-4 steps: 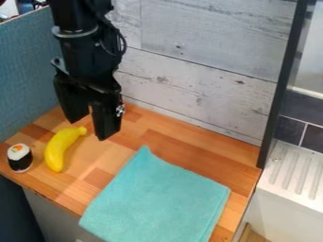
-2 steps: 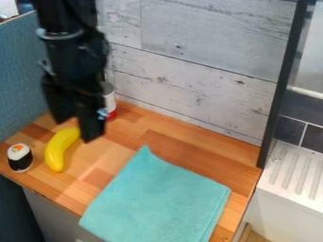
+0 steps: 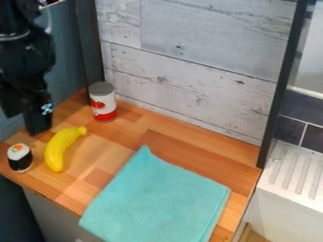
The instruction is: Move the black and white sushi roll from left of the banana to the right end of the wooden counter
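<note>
My tool [image 3: 24, 124] has just swung toward the left edge of the frame, from its earlier place over the back of the desk [image 3: 170, 137]. Its two fingers are spread, and I see nothing pinched between them. They hang in the left part of the frame, the right-hand one in the picture near the yellow banana [image 3: 58, 150], with no contact that I can make out.

The swing has uncovered the can [image 3: 103, 102]: hidden behind my arm at first, then partly showing, it is now in full view. It stands upright at the upper left, close to the plank wall [image 3: 195, 85], with its grey end up and red around its base. The banana's stem end, which my tool partly covered a moment ago, is clear again too.

Nothing has travelled with me. The banana lies in the same place at the left, curved, its stem end toward the back. The sushi piece [image 3: 20, 159] is still upright just beside it, nearer the left edge of the frame. The teal cloth [image 3: 157, 198] stays spread flat at the lower middle, one corner pointing toward the wall. So the change is in my own position and in what it leaves visible, not in how these things are laid out.
</note>
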`<state>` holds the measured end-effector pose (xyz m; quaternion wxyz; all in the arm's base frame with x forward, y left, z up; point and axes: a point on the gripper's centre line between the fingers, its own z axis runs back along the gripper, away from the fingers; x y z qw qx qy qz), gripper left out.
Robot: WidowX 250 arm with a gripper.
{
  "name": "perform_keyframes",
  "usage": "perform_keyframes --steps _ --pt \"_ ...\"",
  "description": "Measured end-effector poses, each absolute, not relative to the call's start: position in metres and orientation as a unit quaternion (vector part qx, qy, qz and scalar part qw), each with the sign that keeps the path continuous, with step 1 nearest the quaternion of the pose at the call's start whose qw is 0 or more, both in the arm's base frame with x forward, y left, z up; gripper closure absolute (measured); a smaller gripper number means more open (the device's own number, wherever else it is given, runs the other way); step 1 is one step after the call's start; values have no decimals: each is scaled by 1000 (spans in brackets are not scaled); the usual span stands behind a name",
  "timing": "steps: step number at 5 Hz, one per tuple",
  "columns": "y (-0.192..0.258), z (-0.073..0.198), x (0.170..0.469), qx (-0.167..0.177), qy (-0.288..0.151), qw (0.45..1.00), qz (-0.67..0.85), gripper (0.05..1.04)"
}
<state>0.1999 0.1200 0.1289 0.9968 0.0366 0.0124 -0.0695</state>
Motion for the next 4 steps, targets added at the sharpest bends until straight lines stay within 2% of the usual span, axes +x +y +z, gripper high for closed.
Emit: perform_keyframes --steps 2,4 --pt "172 111 203 47 27 997 -46 83" --pt "182 88 202 52 62 996 -34 83"
